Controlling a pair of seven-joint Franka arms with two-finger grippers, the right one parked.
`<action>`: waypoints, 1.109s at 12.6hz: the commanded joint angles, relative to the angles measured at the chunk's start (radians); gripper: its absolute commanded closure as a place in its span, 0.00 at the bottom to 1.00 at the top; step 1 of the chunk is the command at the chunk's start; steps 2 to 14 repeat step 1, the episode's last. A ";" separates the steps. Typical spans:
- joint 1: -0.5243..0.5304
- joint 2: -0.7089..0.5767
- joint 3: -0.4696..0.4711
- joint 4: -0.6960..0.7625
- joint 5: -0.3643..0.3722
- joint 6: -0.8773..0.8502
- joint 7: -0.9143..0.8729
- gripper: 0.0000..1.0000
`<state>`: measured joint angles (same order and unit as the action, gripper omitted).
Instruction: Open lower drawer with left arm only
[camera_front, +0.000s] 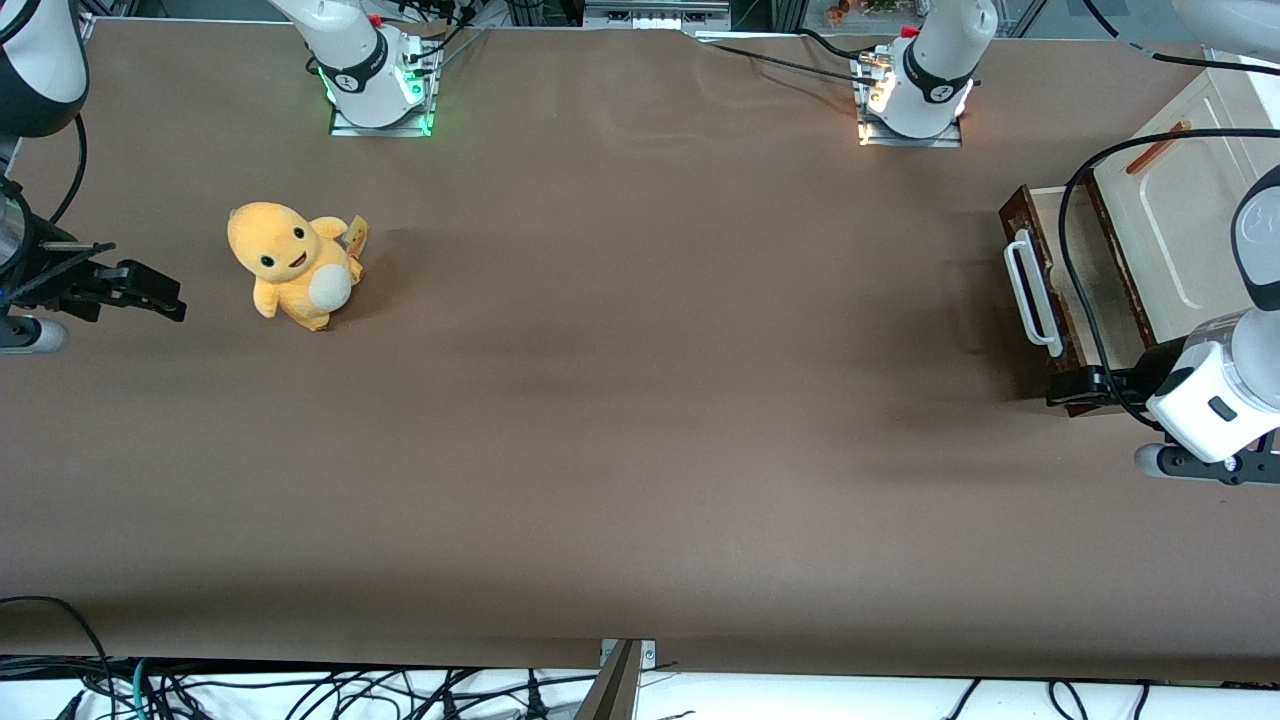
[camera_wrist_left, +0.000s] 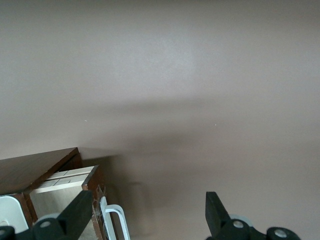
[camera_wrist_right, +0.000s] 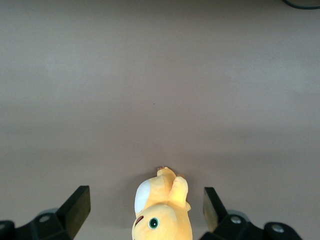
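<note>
End effector (camera_wrist_left: 145, 217) spread wide, empty | lower drawer (camera_front: 1075, 262) pulled out

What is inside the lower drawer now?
The lower drawer stands partly pulled out, and its pale inside looks bare. The cabinet covers its inner part, and the cable crosses it. The open hand sits at the drawer's corner nearer the front camera.
</note>
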<state>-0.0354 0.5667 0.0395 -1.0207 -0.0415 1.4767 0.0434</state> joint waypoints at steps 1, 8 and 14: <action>-0.008 -0.016 0.002 -0.013 0.009 0.004 0.019 0.00; -0.008 -0.016 0.002 -0.013 0.009 0.004 0.019 0.00; -0.008 -0.016 0.002 -0.013 0.009 0.004 0.019 0.00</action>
